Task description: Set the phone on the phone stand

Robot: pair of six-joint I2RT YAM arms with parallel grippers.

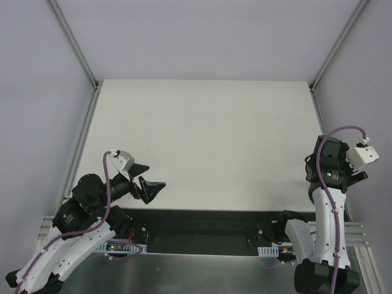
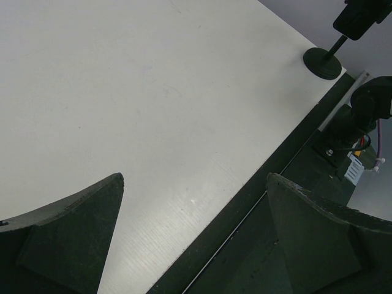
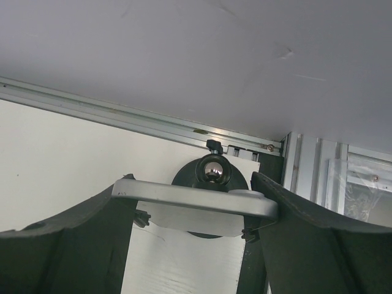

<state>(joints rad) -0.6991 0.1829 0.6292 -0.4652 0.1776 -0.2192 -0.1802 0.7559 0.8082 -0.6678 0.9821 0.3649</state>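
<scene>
Phone sits clamped in your right gripper by the phone stand; left gripper gapes over white table, grey walls

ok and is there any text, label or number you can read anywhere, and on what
no text can be read anywhere.
white label by the right arm: print too small and blurred to read.
phone and phone stand: no markings visible.

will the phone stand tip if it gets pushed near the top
The phone stand has a thin post on a small disc base, so a sideways push up high may well tip it. It stands close to the table edge, so a slide could carry it off.
</scene>
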